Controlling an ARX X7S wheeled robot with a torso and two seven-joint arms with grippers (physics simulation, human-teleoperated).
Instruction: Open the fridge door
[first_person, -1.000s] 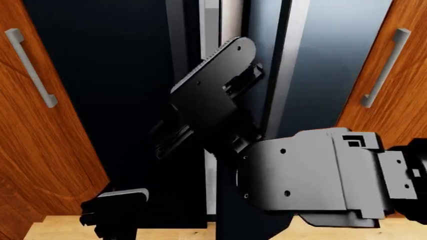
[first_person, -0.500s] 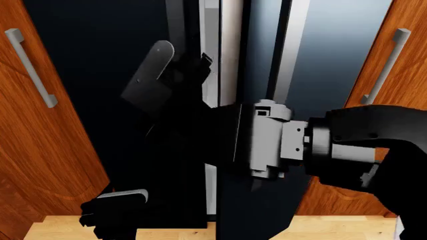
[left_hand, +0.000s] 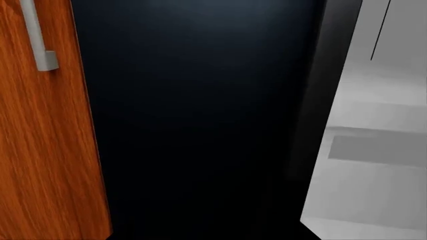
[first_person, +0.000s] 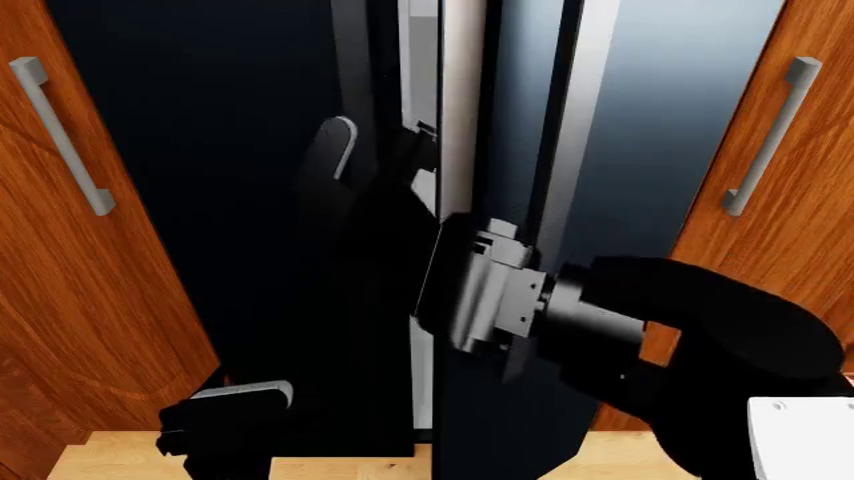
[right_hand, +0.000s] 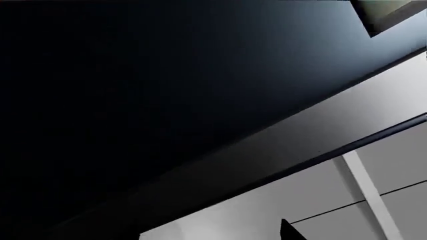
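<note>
While the fridge door (first_person: 641, 120) stands ajar, right gripper (first_person: 380, 165) reaches into the gap (jaw state unclear), left gripper (first_person: 220, 425) low.

You have a reddish-brown wooden cabinet door (first_person: 94, 300) at the left of the head view, carrying a short grey handle (first_person: 60, 135) that runs slightly slanted. A matching cabinet door (first_person: 801, 200) stands at the right with its own grey handle (first_person: 767, 135). Between them, on the left side, you see the twin black door (first_person: 200, 200), glossy and dark. Below, a strip of pale wooden floor (first_person: 120, 455) shows along the bottom edge.
</note>
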